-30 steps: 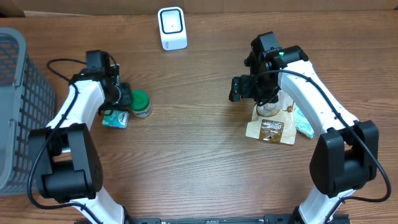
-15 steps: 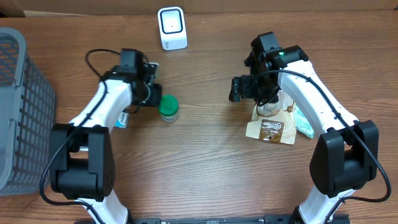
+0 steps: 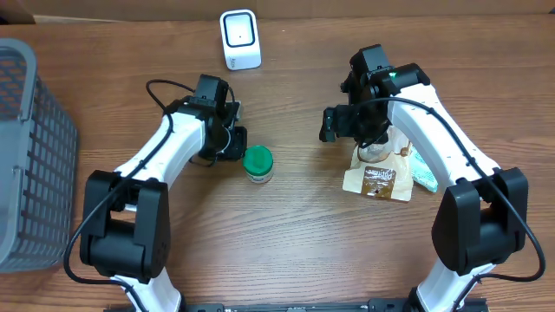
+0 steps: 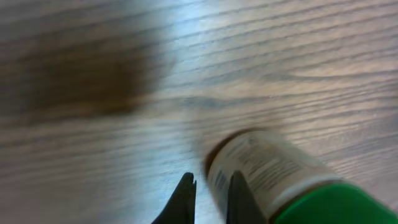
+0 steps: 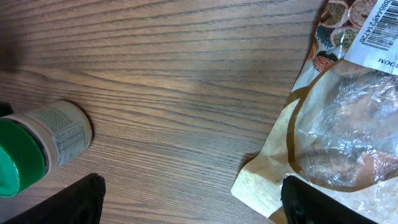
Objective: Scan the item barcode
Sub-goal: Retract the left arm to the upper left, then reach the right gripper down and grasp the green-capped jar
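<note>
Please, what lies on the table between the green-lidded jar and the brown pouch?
Nothing: only bare wooden table lies between the green-lidded jar and the brown pouch. The right wrist view shows it, and the overhead view too.

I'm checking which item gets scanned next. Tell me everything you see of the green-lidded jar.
The jar is small, with a green lid, on, and a pale body wrapped in a white label of fine print; it looks plastic. It sits on the wooden table, near its middle, against the shut left gripper, seemingly touching. It stands upright.
</note>
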